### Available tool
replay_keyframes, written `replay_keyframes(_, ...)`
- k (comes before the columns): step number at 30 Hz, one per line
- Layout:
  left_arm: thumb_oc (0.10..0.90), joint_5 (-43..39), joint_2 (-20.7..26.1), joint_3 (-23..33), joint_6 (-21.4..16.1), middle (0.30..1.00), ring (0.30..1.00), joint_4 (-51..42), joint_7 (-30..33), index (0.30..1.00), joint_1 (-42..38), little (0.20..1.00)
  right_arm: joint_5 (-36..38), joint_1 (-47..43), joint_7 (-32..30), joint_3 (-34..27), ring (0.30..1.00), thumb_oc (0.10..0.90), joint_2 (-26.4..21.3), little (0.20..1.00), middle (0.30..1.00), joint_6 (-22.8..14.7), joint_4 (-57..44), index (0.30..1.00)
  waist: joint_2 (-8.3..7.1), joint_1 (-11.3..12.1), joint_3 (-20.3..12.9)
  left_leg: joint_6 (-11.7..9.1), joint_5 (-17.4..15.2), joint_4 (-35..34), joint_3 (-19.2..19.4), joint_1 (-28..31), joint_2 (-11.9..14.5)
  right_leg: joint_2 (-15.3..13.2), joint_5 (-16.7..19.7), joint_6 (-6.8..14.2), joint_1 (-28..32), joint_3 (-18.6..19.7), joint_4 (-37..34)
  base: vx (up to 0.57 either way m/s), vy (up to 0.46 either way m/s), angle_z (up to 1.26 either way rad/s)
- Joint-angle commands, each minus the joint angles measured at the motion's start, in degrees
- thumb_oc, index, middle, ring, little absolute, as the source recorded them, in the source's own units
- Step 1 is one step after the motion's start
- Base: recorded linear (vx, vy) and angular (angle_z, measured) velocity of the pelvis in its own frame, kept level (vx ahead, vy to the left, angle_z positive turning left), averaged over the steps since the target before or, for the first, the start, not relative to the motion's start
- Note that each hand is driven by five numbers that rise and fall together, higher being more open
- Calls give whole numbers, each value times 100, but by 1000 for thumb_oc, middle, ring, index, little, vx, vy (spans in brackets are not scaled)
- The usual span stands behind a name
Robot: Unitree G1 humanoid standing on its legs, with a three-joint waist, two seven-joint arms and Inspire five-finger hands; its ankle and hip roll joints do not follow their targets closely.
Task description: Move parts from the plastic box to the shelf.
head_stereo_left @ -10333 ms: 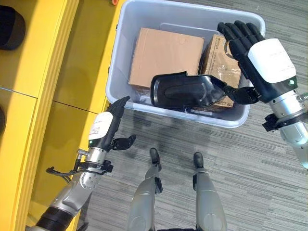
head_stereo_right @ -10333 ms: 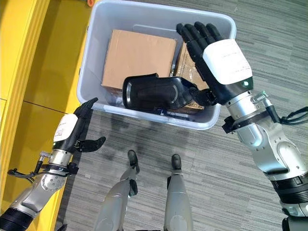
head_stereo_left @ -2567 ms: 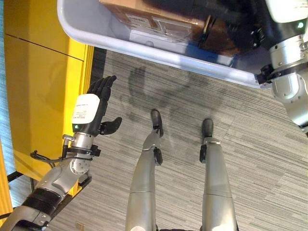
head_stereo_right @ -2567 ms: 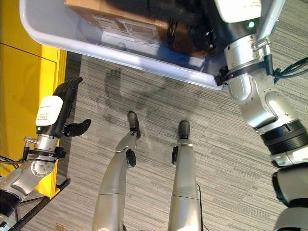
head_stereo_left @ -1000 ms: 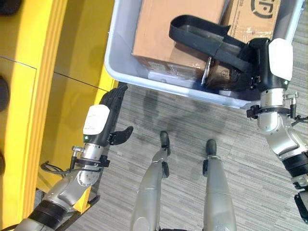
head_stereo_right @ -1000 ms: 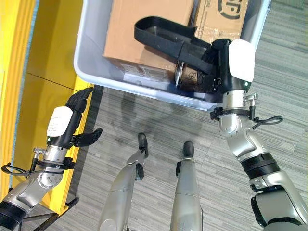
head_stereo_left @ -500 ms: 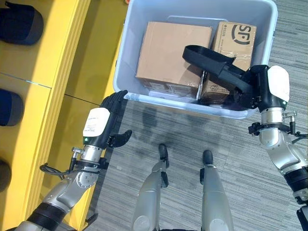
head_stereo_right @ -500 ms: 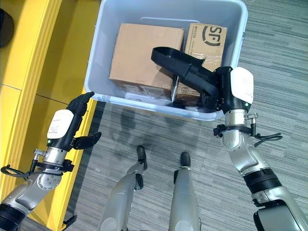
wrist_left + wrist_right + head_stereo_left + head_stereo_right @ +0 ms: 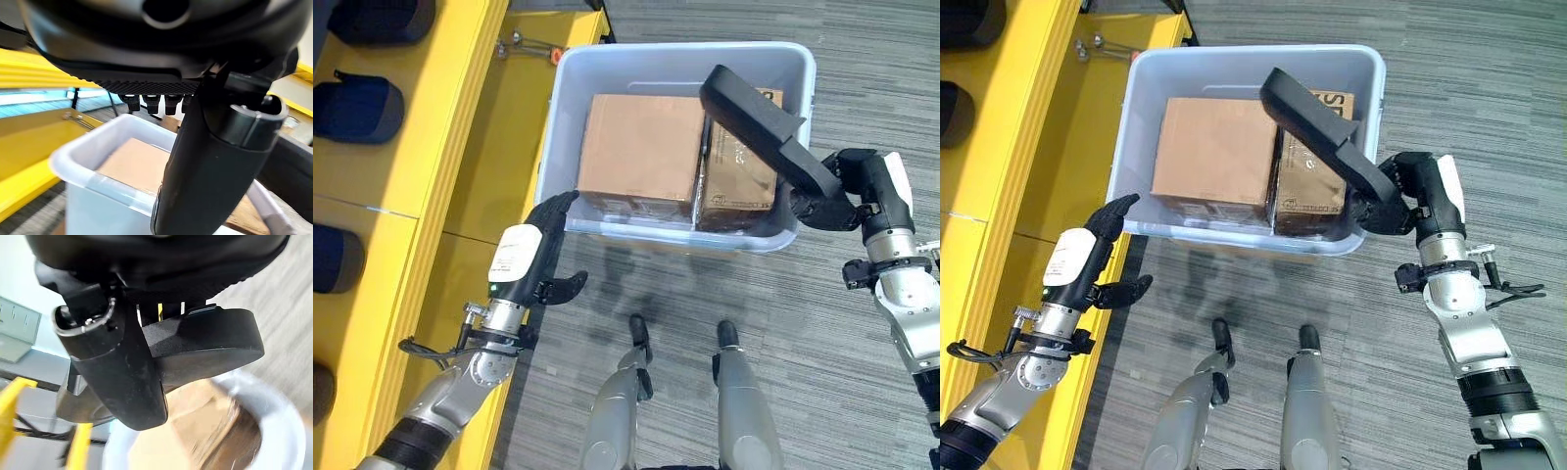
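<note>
— Where's the part?
— My right hand (image 9: 862,191) grips the black part (image 9: 759,122); it slants up-left over the box (image 9: 570,78).
— And the shelf?
— The shelf (image 9: 411,147) fills the frame's left, by my open left hand (image 9: 524,259).

Grey striped carpet floor (image 9: 862,117) runs beside yellow shelving (image 9: 421,196).

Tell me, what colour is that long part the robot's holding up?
Black part, clearest in the left eye view.
</note>
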Motion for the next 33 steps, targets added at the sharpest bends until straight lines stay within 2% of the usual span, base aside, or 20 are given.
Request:
replay_keyframes(1, 900, -437, 160, 509, -681, 1000, 1000, 20, 49, 1000, -170, 1000, 1131, -357, 1387, -437, 300, 400, 9, 300, 300, -849, -896, 300, -504, -55, -501, -111, -1166, 403, -530, 311, 270, 22, -451, -406, 629, -432, -453, 13, -67, -1)
replay_keyframes(2, 900, -449, 151, 513, -710, 1000, 1000, 39, -15, 1000, -186, 1000, 1280, -321, 1574, -428, 300, 400, 5, 300, 300, -846, -871, 300, -526, -52, -528, -110, -1164, 393, -539, 333, 282, 23, -448, -407, 667, -435, -471, 23, -121, 2)
replay_keyframes(3, 900, -879, 110, 506, -906, 1000, 1000, 202, -561, 1000, -213, 1000, 1564, -114, 2467, -422, 300, 400, -17, 300, 300, -816, -841, 300, -638, -70, -698, -126, -1153, 316, -567, 508, 345, 41, -408, -404, 886, -473, -611, 15, -88, 4)
replay_keyframes(5, 900, -1075, 62, 498, -954, 1000, 1000, 237, -785, 1000, -208, 1000, 1758, -51, 2853, -404, 300, 400, -67, 300, 300, -800, -818, 300, -663, -77, -747, -127, -1148, 280, -580, 583, 362, 44, -394, -404, 970, -480, -665, 16, -50, 5)
replay_keyframes(6, 900, -1335, 20, 497, -993, 1000, 1000, 277, -1180, 1000, -214, 1000, 1909, 54, 3430, -420, 300, 400, -81, 300, 300, -719, -826, 300, -693, -89, -835, -140, -1137, 220, -591, 685, 388, 43, -377, -392, 1098, -497, -747, 0, 0, 0)
replay_keyframes(7, 900, -1439, 13, 488, -1023, 1000, 1000, 315, -1296, 1000, -214, 1000, 1920, 80, 3573, -412, 300, 400, -90, 300, 300, -671, -847, 300, -712, -94, -864, -144, -1135, 210, -593, 717, 400, 45, -366, -390, 1136, -504, -772, 27, -40, 2)
replay_keyframes(9, 900, -1898, -56, 476, -1152, 1000, 1000, 421, -1790, 1000, -275, 1000, 1830, 199, 4289, -337, 300, 400, -330, 300, 300, -481, -1001, 300, -798, -137, -1066, -167, -1108, 135, -610, 896, 469, 63, -309, -380, 1347, -501, -916, 36, -21, 7)
replay_keyframes(11, 900, -2099, -89, 515, -1161, 1000, 1000, 486, -1955, 1000, -324, 1000, 1812, 249, 4662, -339, 300, 400, -469, 300, 300, -347, -1014, 300, -835, -169, -1172, -188, -1092, 98, -611, 987, 506, 73, -279, -377, 1454, -495, -990, 37, 4, 4)
replay_keyframes(16, 900, -2386, -147, 596, -1090, 1000, 1000, 625, -2355, 1000, -406, 1000, 1471, 368, 4863, -393, 300, 400, -836, 300, 300, -368, -887, 300, -894, -245, -1344, -242, -1043, -6, -574, 1171, 594, 90, -207, -350, 1619, -462, -1129, 23, 3, -1)
replay_keyframes(18, 900, -2493, -100, 650, -1025, 1000, 1000, 615, -2446, 1000, -399, 1000, 941, 487, 4924, -479, 300, 400, -1195, 300, 300, -534, -826, 300, -937, -312, -1438, -281, -1026, -80, -524, 1289, 663, 106, -170, -328, 1687, -424, -1195, 19, -1, -9)
replay_keyframes(21, 900, -2694, -71, 722, -1018, 1000, 1000, 661, -2509, 1000, -400, 1000, 830, 603, 5193, -573, 300, 400, -1652, 300, 300, -547, -959, 300, -950, -412, -1516, -317, -998, -146, -446, 1404, 723, 132, -142, -327, 1766, -360, -1250, 17, 20, -12)
replay_keyframes(24, 900, -2922, -77, 837, -998, 1000, 1000, 664, -2495, 1000, -413, 1000, 981, 663, 5322, -619, 300, 400, -1889, 300, 300, -497, -1004, 300, -967, -463, -1587, -332, -991, -201, -392, 1502, 741, 154, -127, -325, 1836, -306, -1299, 25, 14, -4)
replay_keyframes(28, 900, -3144, -182, 1024, -878, 1000, 1000, 599, -2753, 1000, -460, 1000, 957, 917, 5229, -818, 300, 400, -1882, 300, 300, -527, -979, 300, -980, -525, -1654, -330, -1009, -222, -349, 1589, 751, 168, -123, -312, 1927, -268, -1333, 22, -2, -9)
replay_keyframes(33, 900, -3258, -168, 1071, -928, 1000, 1000, 506, -3128, 1000, -287, 1000, 968, 998, 5227, -965, 300, 400, -1874, 300, 300, -504, -994, 300, -946, -537, -1714, -343, -1037, -254, -310, 1695, 748, 175, -102, -291, 2019, -226, -1390, 31, 9, -4)
